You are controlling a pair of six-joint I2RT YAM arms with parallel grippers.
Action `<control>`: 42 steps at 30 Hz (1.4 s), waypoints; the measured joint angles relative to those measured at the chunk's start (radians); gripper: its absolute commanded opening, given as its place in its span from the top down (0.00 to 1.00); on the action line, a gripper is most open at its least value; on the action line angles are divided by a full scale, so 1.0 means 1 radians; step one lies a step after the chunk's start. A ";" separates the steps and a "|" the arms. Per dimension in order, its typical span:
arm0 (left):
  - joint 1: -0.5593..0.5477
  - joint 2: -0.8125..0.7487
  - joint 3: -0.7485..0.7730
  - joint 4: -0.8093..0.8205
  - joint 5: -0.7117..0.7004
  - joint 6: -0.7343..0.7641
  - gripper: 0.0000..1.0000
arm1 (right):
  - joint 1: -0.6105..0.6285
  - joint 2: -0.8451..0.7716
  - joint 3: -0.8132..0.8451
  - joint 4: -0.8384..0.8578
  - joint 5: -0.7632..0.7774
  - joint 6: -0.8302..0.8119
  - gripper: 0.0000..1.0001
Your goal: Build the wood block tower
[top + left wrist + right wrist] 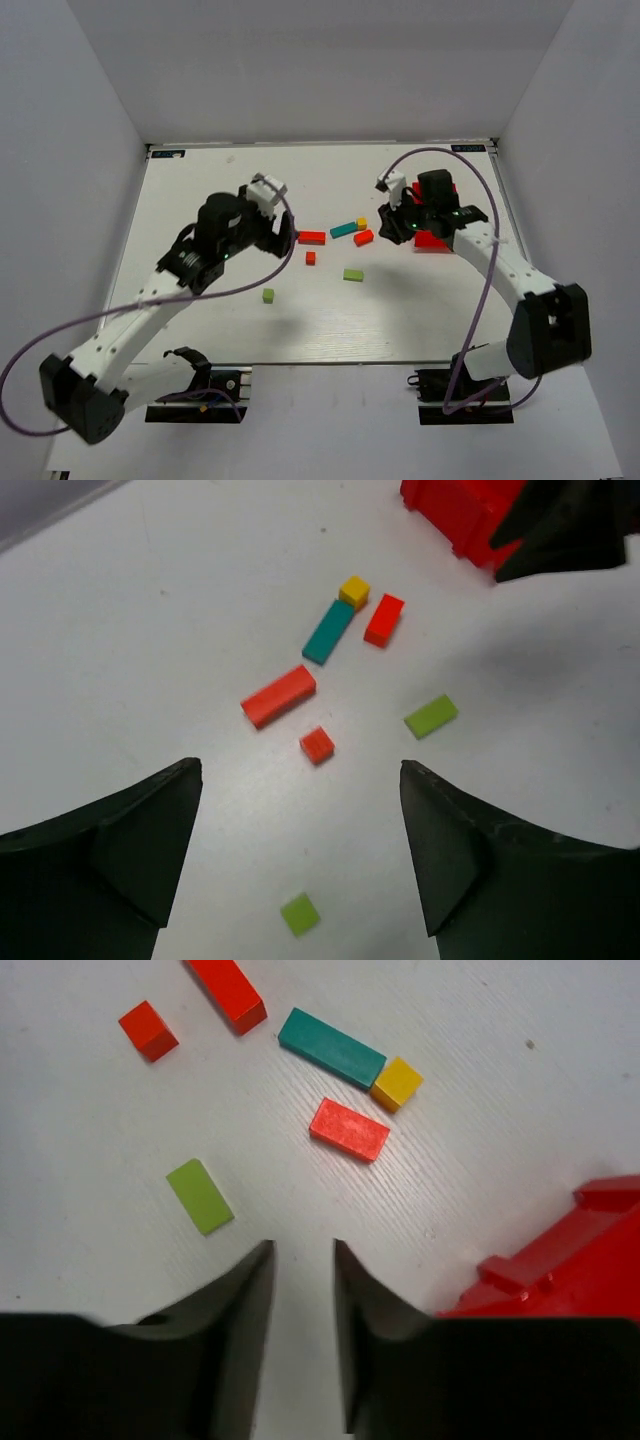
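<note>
- The left gripper (300, 770) hangs over the table with its jaws wide apart and nothing between them. The teal-blue wooden bar (329, 631) lies ahead of it, well apart.
- The right gripper (302, 1250) has its jaws drawn close, with a narrow strip of table showing between them, and grips nothing. The teal-blue wooden bar lies ahead of it too.
- A small yellow wooden cube (397, 1083) touches one end of the teal-blue wooden bar, and a short red wooden block (349, 1129) lies just beside that bar.
- In the overhead view, a long red wooden bar (312, 237) lies near the bar's left end, with a small red wooden cube (310, 258) a little nearer the arms.
- A flat lime-green wooden block (353, 274) lies on the near side of the bar, and a small lime-green wooden cube (268, 295) lies well apart to its near left.
- Every block lies singly on the table.
- A red plastic tray (432, 240) sits to the bar's right. The right arm largely covers it from above, and both wrist views cut it off.
- The right wrist view crops the long red wooden bar.
- The table (200, 180) is white with a faint grain, and plain white walls (320, 70) enclose it.
</note>
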 measured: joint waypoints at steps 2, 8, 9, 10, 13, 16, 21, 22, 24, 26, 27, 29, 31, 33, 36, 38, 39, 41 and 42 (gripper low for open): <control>-0.003 -0.121 -0.104 0.008 -0.008 -0.047 0.01 | 0.029 0.083 0.048 -0.006 0.016 -0.022 0.49; -0.011 -0.331 -0.209 0.017 -0.011 -0.122 0.01 | 0.089 0.268 0.171 -0.050 0.028 -0.228 0.71; -0.010 -0.350 -0.211 0.018 -0.012 -0.127 0.01 | 0.089 0.296 0.198 -0.061 0.016 -0.272 0.71; -0.011 -0.367 -0.211 0.019 -0.012 -0.132 0.01 | 0.089 0.325 0.224 -0.069 0.006 -0.322 0.68; -0.011 -0.399 -0.213 0.034 -0.011 -0.140 0.01 | 0.086 0.390 0.288 -0.092 -0.021 -0.459 0.51; -0.011 -0.405 -0.222 0.038 -0.005 -0.146 0.01 | 0.084 0.422 0.320 -0.116 -0.041 -0.587 0.42; -0.011 -0.393 -0.244 0.027 0.005 -0.149 0.01 | 0.079 0.489 0.391 -0.172 -0.064 -0.770 0.38; -0.011 -0.390 -0.245 0.023 0.009 -0.149 0.01 | 0.078 0.501 0.396 -0.175 -0.066 -0.797 0.38; -0.011 -0.385 -0.246 0.018 0.014 -0.150 0.01 | 0.078 0.524 0.397 -0.190 -0.068 -0.850 0.39; -0.011 -0.381 -0.246 0.013 0.019 -0.151 0.01 | 0.078 0.546 0.397 -0.200 -0.068 -0.889 0.47; -0.011 -0.381 -0.246 0.013 0.019 -0.151 0.01 | 0.078 0.558 0.397 -0.195 -0.067 -0.892 0.47; -0.011 -0.381 -0.246 0.012 0.021 -0.151 0.01 | 0.078 0.576 0.399 -0.191 -0.080 -0.886 0.48; -0.011 -0.381 -0.246 0.012 0.022 -0.151 0.01 | 0.080 0.587 0.402 -0.192 -0.113 -0.869 0.48; -0.011 -0.381 -0.246 0.011 0.023 -0.151 0.01 | 0.087 0.593 0.419 -0.194 -0.145 -0.845 0.47; -0.011 -0.381 -0.246 0.010 0.023 -0.151 0.01 | 0.109 0.609 0.484 -0.194 -0.184 -0.790 0.44; -0.011 -0.381 -0.246 0.010 0.023 -0.151 0.01 | 0.127 0.629 0.534 -0.187 -0.204 -0.747 0.42; -0.011 -0.381 -0.246 0.010 0.023 -0.151 0.01 | 0.135 0.642 0.552 -0.183 -0.212 -0.727 0.37; -0.011 -0.381 -0.246 0.010 0.023 -0.151 0.01 | 0.151 0.675 0.585 -0.172 -0.221 -0.697 0.37; -0.011 -0.381 -0.246 0.010 0.023 -0.151 0.01 | 0.158 0.691 0.591 -0.167 -0.221 -0.685 0.37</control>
